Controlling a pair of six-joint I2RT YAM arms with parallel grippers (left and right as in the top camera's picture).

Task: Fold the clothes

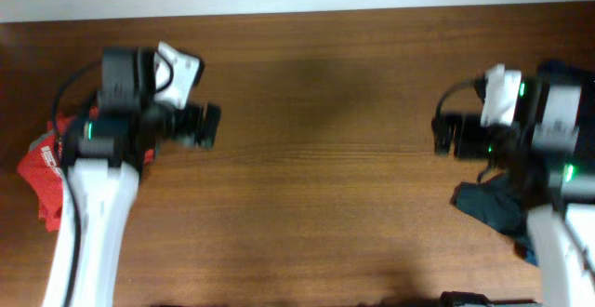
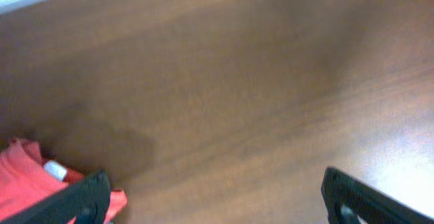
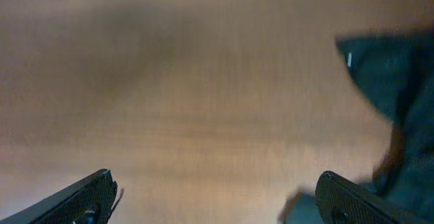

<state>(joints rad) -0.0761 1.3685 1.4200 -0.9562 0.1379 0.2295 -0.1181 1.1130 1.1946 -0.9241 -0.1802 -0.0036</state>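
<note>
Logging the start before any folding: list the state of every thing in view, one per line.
red T-shirt: crumpled, not folded, at the table's left edge, partly under the left arm.
dark garment: bunched, not folded, at the right, partly under the right arm.
left fingers: spread open, holding nothing, over bare wood.
right fingers: spread open, holding nothing, over bare wood.

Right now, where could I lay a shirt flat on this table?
The middle of the table is bare wood, from the left pincer across to the right pincer. It is crowded at the left edge, where a red garment bunches under the left arm, and at the right, where a dark garment lies beneath the right arm.
</note>
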